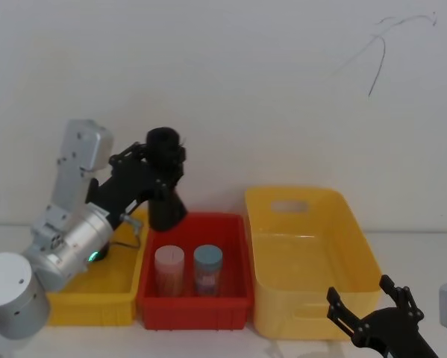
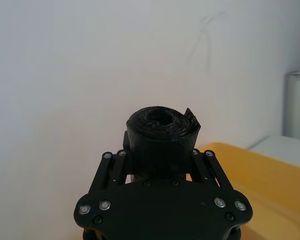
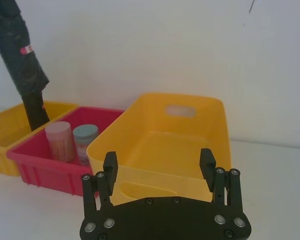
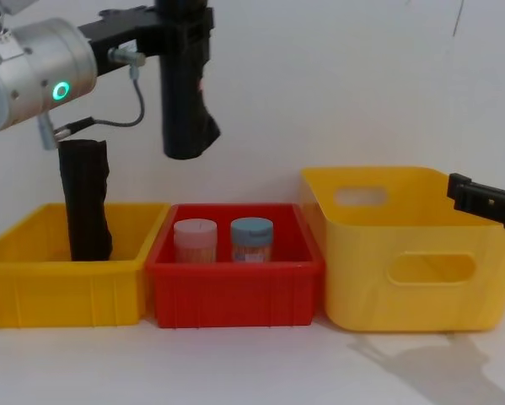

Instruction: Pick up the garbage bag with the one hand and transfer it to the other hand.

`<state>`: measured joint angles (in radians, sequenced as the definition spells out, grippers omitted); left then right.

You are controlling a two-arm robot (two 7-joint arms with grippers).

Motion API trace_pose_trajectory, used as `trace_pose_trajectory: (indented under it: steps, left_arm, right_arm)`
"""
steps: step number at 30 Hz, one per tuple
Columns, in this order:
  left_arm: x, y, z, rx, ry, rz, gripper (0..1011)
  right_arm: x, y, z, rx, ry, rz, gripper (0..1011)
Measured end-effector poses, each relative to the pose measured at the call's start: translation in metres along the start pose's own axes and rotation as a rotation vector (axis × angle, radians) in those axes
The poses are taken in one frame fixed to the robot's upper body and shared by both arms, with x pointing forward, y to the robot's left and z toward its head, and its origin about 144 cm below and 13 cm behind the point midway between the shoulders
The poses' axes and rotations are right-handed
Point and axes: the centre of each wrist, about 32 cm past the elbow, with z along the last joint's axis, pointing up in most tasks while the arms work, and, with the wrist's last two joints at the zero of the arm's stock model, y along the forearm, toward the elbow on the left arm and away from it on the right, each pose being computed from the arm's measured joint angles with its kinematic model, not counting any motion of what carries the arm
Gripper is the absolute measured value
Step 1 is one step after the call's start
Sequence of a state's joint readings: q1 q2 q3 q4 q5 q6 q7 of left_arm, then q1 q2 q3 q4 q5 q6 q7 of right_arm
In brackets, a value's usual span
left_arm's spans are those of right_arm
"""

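The pick-up step looked finished and the transfer was the step in hand. The left gripper, on the arm with the green ring, was clamped on the upper part of the garbage bag. It held the roll almost upright in the air, above the border between the yellow tray and the red tray, and touching neither of them. A second black roll stood in the yellow tray, apart from the held one. The right gripper waited low on the right side, by the front of the yellow basket. Its fingers were spread wide and held nothing, and it was well apart from the bag. In my judgement, the next move called for bringing the two grippers together over the trays. The right gripper should close on the free lower part of the roll, and only then should the left one let go.
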<state>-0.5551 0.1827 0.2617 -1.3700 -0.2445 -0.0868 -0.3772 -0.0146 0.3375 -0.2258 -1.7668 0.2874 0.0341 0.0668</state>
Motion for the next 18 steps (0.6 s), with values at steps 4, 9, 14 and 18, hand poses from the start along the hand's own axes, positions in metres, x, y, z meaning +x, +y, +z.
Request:
trace_pose_trajectory:
  steps: [4,9,14,18]
  left_arm:
    - [-0.003,-0.006,0.004,-0.014,0.016,-0.055,486]
    - [-0.009,-0.015,0.010,-0.035,0.044,-0.138,486]
    - [-0.014,-0.024,0.012,-0.051,0.072,-0.205,486]
    - [-0.019,-0.031,0.014,-0.062,0.098,-0.259,486]
  right_arm:
    - [0.000,0.000,0.000,0.000,0.000,0.000,1000]
    - [0.000,0.000,0.000,0.000,0.000,0.000,1001]
    - [0.000,0.000,0.000,0.000,0.000,0.000,1000]
    - [0.000,0.000,0.000,0.000,0.000,0.000,1001]
